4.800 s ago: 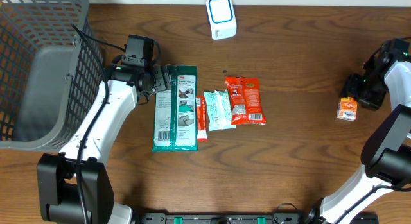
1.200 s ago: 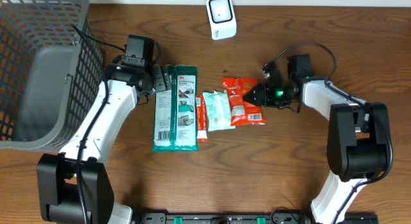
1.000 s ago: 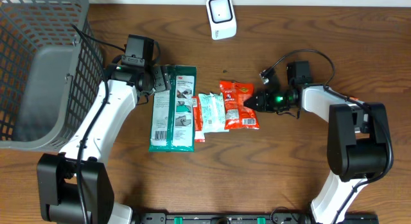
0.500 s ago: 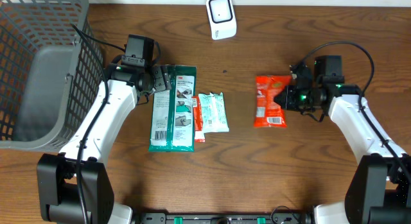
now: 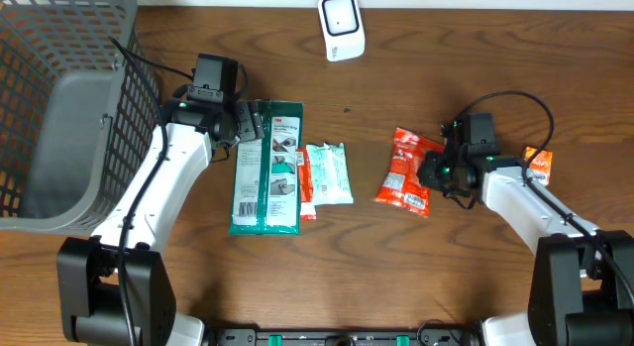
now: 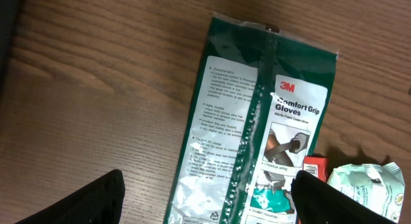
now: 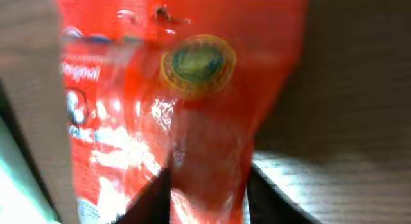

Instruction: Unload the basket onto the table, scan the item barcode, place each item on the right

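From overhead, the red snack packet (image 5: 404, 171) lies tilted on the counter (image 5: 475, 277), right of centre and well apart from the white scanner (image 5: 339, 26) at the far edge. The right claw (image 5: 432, 172) sits at the packet's right edge. The left claw (image 5: 254, 120) hangs over the top end of a green glove pack (image 5: 269, 173), which has a mint packet (image 5: 330, 173) beside it.

In the left wrist view, the fingers (image 6: 90, 201) are spread wide with nothing held, and the glove pack lies flat below them.

The right wrist view is blurred. The red packet runs down between two dark fingers (image 7: 153, 198), but I cannot tell whether they pinch it or stand loose.
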